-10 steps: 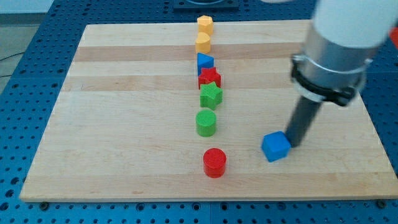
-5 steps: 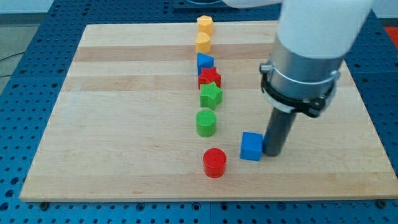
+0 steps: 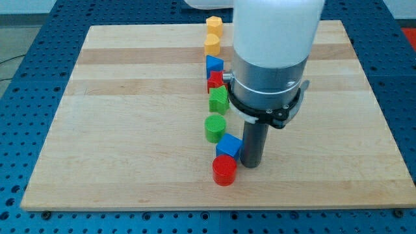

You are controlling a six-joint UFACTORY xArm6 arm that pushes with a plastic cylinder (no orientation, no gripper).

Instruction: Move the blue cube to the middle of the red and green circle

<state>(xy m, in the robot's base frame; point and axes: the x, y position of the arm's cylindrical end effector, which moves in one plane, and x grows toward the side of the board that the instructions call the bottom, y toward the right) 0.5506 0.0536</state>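
Observation:
The blue cube (image 3: pixel 229 145) sits between the green circle (image 3: pixel 215 128) and the red circle (image 3: pixel 224 170), a little to their right and close to or touching both. My tip (image 3: pixel 250 164) stands right against the cube's right side. The arm's white and grey body hides the board above and to the right of the cube.
A column of blocks runs up the board's (image 3: pixel 130 130) middle: a green star (image 3: pixel 218 100), a red star (image 3: pixel 214 80) partly hidden by the arm, a blue block (image 3: pixel 214 64), a yellow block (image 3: pixel 212 45) and an orange-yellow block (image 3: pixel 214 26).
My tip has moved left across the board, pushing the blue cube from the right side into the gap between the green and red circles.

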